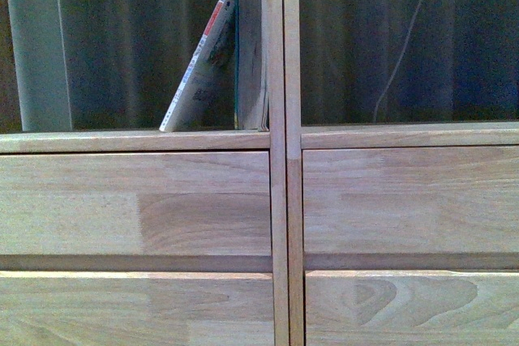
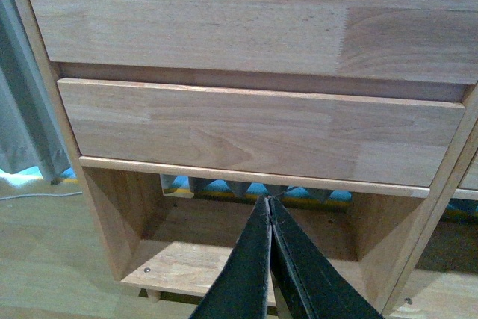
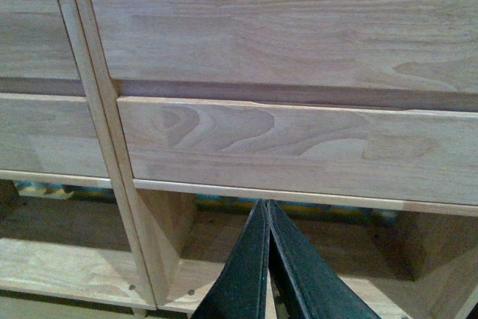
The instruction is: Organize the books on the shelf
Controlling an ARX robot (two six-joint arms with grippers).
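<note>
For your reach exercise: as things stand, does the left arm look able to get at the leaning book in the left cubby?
Probably yes: the book leans in an open-fronted cubby, but the left gripper is shut and low.

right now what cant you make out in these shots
- Book, front view: cover print too small and blurred to read.
- Shelf, front view: cubby tops and lower drawers cut off by the frame.
- Left pincer and right pincer: both shut, arms out of frame; neither shows in the front view.

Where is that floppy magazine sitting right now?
In the front view, the magazine stands tilted in the shelf's left cubby, above the drawers, its top leaning against the upright books beside the centre divider.
</note>
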